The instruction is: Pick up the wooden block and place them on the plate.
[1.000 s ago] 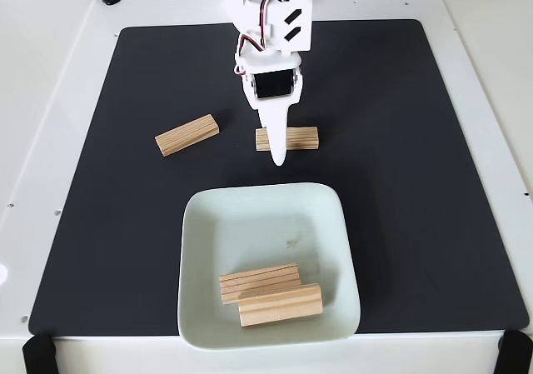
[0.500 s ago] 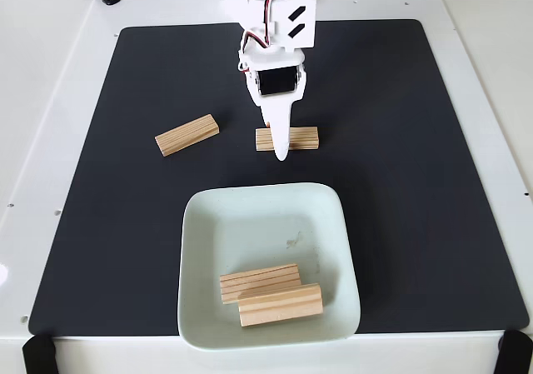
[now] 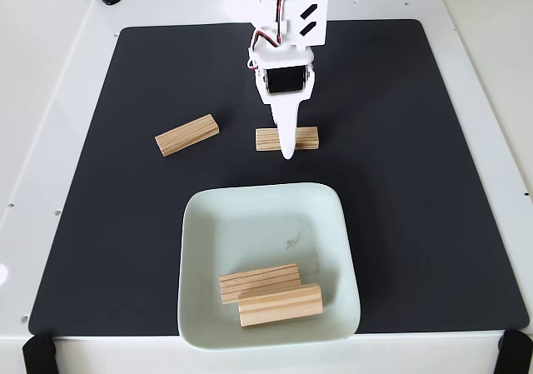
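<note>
Poised over the middle wooden block, my end effector (image 3: 286, 151) hangs tip-down, its tip crossing the bar's near edge.

From this fixed view I see one white finger tapering to a point, so I cannot tell how wide I am open or whether I grip anything. That wooden block (image 3: 306, 138) lies directly under and behind my tip on the black mat (image 3: 400, 141), its long axis running left to right across my line of reach, so I judge my fingers should close across its short width. A second block (image 3: 186, 134) sits well off to my left in the view, slightly angled. Toward the camera lies the plate (image 3: 200, 224), with two blocks (image 3: 271, 294) already resting side by side in its near half.
</note>
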`<action>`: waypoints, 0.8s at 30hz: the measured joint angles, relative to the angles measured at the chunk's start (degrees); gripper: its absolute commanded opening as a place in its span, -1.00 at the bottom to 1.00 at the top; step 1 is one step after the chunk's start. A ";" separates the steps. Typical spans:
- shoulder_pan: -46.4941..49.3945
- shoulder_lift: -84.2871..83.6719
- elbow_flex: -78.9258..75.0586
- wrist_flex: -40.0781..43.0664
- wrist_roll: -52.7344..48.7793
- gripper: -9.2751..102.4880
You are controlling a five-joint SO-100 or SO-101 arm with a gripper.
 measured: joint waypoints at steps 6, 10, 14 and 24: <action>0.00 0.00 0.00 0.00 1.93 -0.35; 0.00 0.00 0.00 0.00 1.93 -0.35; 0.00 0.00 0.00 0.00 1.93 -0.35; 0.00 0.00 0.00 0.00 1.93 -0.75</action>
